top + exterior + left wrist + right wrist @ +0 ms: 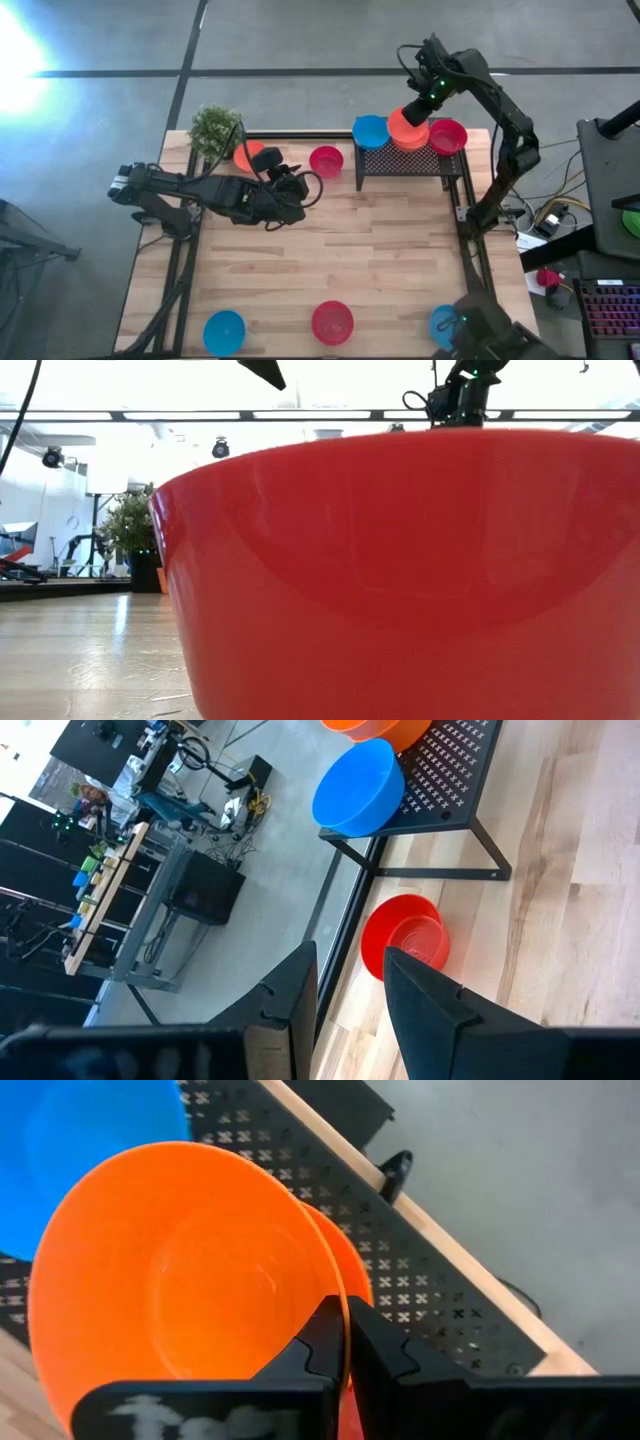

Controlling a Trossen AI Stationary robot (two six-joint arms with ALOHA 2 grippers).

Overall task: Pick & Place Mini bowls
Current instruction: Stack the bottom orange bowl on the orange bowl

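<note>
A black perforated rack (405,160) stands at the table's far right. On it are a blue mini bowl (371,131), a red one (448,136) and an orange one (352,1265). My right gripper (415,110) is over the rack, shut on another orange bowl (180,1290). My left gripper (298,188) hovers open above the table's left middle, pointing toward a red bowl (405,935) that rests on its base on the wood. An orange bowl (247,155) sits beside the potted plant (215,128). My right gripper pinches the orange bowl's rim (335,1285), one finger inside the bowl and one outside. The fingers come from above, pointing steeply down. The bowl hangs tilted right above the orange bowl on the rack; whether the two touch I cannot tell.
Along the near edge sit a blue bowl (224,332), a red bowl (332,322) that fills the low view (400,560), and another blue bowl (443,326). Bare wood lies in the table's middle (350,240).
</note>
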